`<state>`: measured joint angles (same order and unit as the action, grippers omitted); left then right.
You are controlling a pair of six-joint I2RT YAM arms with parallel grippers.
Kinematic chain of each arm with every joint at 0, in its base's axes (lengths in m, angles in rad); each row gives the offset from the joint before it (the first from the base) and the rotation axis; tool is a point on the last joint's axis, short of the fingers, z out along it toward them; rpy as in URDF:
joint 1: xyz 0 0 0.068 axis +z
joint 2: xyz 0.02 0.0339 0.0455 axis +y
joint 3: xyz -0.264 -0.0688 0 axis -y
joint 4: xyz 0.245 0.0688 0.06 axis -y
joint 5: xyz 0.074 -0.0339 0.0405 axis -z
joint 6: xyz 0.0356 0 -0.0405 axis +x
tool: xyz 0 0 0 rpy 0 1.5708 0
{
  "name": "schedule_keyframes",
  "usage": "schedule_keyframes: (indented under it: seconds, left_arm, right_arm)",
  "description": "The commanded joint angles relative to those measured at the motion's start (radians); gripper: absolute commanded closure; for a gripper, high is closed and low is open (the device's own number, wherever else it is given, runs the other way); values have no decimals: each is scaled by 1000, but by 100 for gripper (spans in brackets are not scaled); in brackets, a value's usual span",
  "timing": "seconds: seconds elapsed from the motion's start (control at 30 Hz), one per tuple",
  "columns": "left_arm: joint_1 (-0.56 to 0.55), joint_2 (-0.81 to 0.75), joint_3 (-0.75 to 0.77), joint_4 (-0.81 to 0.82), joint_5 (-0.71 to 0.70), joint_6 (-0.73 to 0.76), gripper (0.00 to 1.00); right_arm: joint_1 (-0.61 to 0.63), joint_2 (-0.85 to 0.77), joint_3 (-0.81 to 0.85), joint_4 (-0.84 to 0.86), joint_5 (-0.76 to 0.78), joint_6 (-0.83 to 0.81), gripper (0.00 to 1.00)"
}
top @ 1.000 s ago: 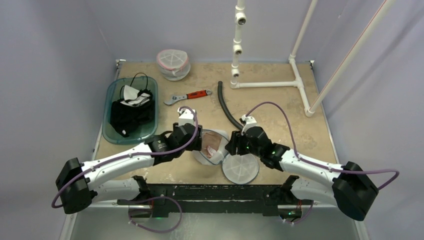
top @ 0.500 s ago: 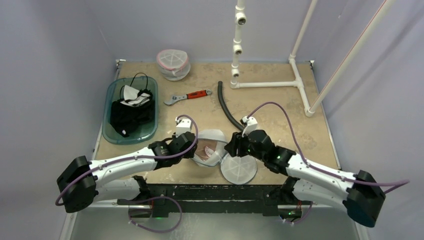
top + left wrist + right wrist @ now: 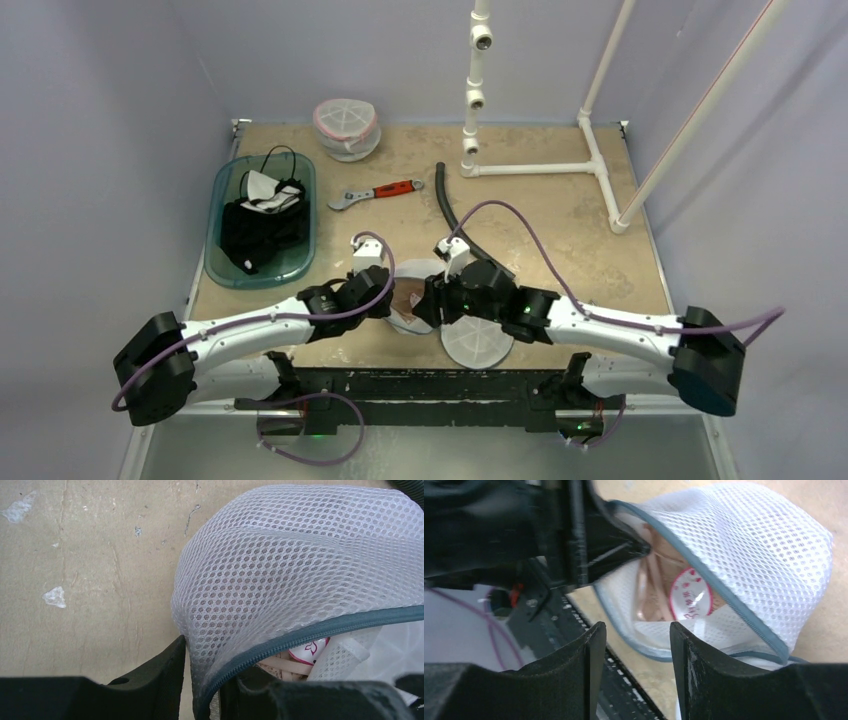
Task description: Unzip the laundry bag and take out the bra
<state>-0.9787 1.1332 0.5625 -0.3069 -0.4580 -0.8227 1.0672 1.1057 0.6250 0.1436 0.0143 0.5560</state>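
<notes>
A white mesh laundry bag (image 3: 418, 272) with a grey-blue zipper lies unzipped near the table's front edge. A beige bra (image 3: 651, 582) with a round pink-printed tag shows inside its opening, also in the left wrist view (image 3: 295, 661). My left gripper (image 3: 392, 300) is shut on the bag's mesh and zipper edge (image 3: 202, 672) at its left side. My right gripper (image 3: 636, 630) is open and empty just in front of the bag's opening; in the top view it (image 3: 432, 300) sits at the bag's right. The bag's round mesh lid (image 3: 478, 338) lies open beside it.
A teal tray (image 3: 222, 190) holding black and white garments stands at the left. A second zipped mesh bag (image 3: 346, 126) is at the back. A red-handled wrench (image 3: 375, 193), a black hose (image 3: 452, 218) and a white pipe frame (image 3: 540, 168) lie beyond.
My right gripper has moved left from the bag's right side to its opening. My left gripper pulled the bag edge slightly toward the front and now stays in place.
</notes>
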Motion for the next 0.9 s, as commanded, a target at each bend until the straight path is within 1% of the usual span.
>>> schedule_keyframes:
  seconds: [0.0,0.13,0.2,0.27,0.33,0.47,0.57,0.63,0.8,0.87]
  left_arm:
    - [-6,-30,-4,31,24,-30,73]
    - [-6,-36,16,18,37,-40,73]
    - [-6,-32,26,20,50,-41,73]
    - [-7,-24,38,19,62,-40,73]
    - [-7,-15,52,17,75,-37,72]
    - [-7,-7,77,11,94,-39,72]
    - [-6,-10,88,13,106,-47,72]
    - [-6,-9,99,15,113,-51,73]
    - [-6,-2,110,35,130,-59,74]
    - [-6,5,111,41,136,-66,74]
  right_arm:
    - [3,99,49,35,120,21,46]
    - [2,159,57,24,268,87,35]
    - [3,182,49,33,300,93,31]
    - [2,203,53,39,341,96,28]
    - [2,219,57,50,370,96,26]
    - [2,193,53,101,411,77,28]
    - [2,141,30,176,369,48,35]
    - [2,129,39,190,337,32,38]
    - [3,217,91,147,278,30,41]
    - [1,263,94,140,300,32,42]
